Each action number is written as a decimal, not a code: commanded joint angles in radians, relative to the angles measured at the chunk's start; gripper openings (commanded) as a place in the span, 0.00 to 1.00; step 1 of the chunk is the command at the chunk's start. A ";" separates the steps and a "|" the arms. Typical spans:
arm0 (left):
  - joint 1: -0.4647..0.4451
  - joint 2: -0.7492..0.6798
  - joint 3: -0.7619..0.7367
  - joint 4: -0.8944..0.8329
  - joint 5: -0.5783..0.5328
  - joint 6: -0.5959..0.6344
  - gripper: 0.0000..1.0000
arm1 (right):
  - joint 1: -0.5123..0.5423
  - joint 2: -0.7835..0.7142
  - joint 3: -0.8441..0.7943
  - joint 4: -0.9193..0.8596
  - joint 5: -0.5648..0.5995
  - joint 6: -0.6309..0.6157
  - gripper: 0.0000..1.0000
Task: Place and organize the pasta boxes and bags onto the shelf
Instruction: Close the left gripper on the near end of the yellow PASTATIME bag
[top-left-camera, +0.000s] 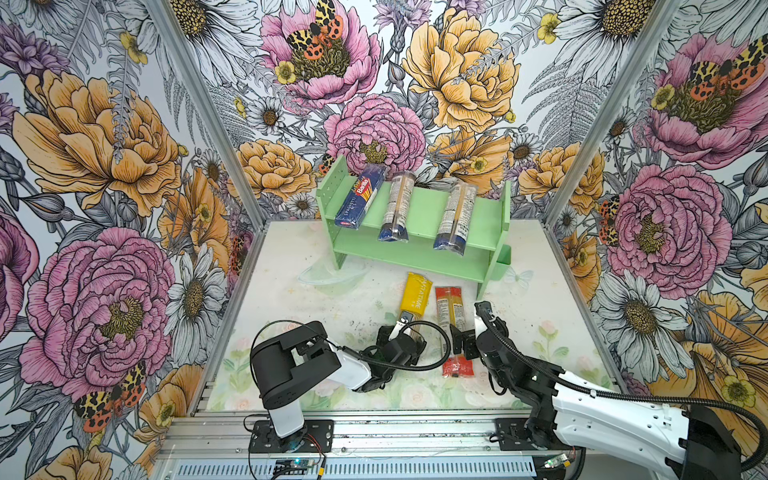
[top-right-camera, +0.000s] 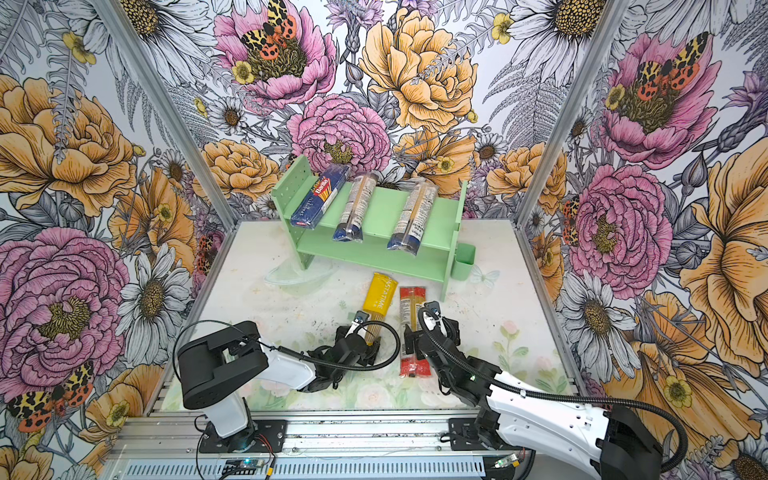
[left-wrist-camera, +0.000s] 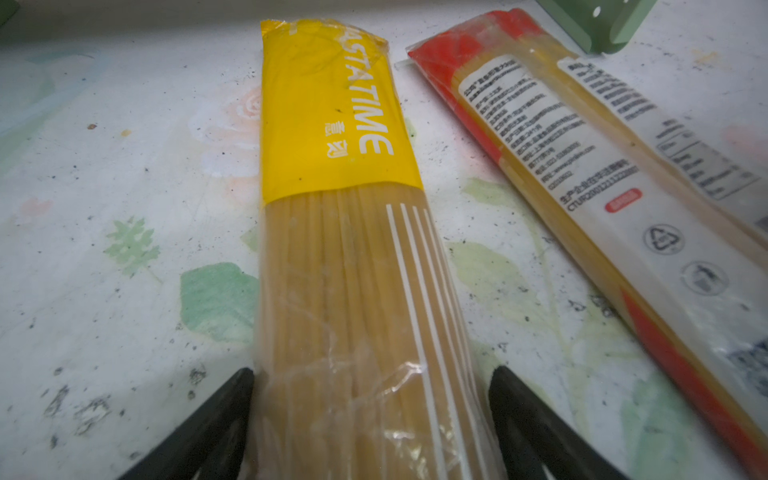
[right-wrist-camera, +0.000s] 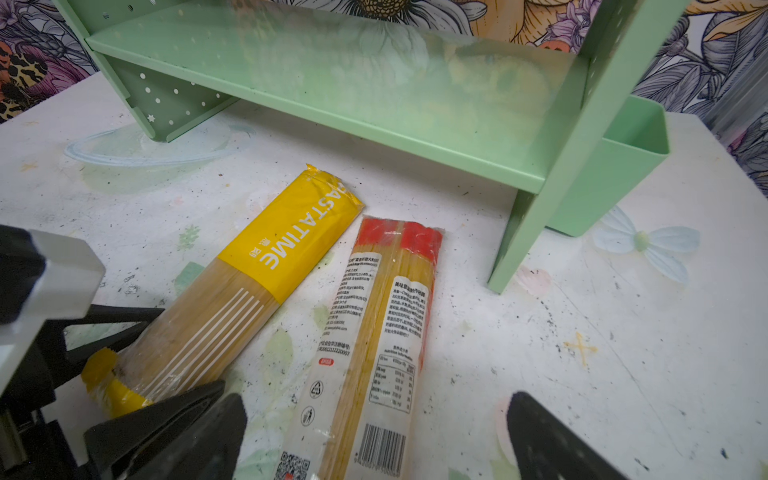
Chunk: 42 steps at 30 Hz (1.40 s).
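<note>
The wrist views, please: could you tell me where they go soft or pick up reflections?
Left wrist view: the yellow bag is sharpest at its printed end and soft down by the left gripper; the red-ended bag smears toward the frame edge. Right wrist view: the shelf gleams, its board mirroring the wallpaper flowers; the right gripper is out of focus.

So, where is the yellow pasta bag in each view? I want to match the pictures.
Top view: the yellow bag lies near centre, just before the shelf.
Top view: the yellow bag lies again near centre, before the shelf.
Left wrist: the yellow bag fills the middle, seen along its length.
Right wrist: the yellow bag lies diagonally before the shelf.
Shared landmark: the red-ended bag beside it, in every view.
</note>
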<state>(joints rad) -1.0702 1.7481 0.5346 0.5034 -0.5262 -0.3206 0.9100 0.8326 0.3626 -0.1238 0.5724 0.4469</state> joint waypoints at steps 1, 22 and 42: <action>0.009 0.014 -0.010 0.017 0.027 -0.017 0.77 | -0.007 0.000 0.014 0.000 0.017 -0.001 1.00; 0.046 -0.056 -0.101 0.116 0.075 -0.082 0.08 | -0.007 -0.005 0.010 0.000 0.016 0.004 1.00; 0.220 -0.194 -0.239 0.249 0.407 -0.264 0.00 | -0.006 -0.003 0.008 -0.001 0.017 0.005 0.99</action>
<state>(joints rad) -0.8852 1.6028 0.3157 0.7288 -0.2119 -0.5156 0.9081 0.8326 0.3626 -0.1238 0.5724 0.4473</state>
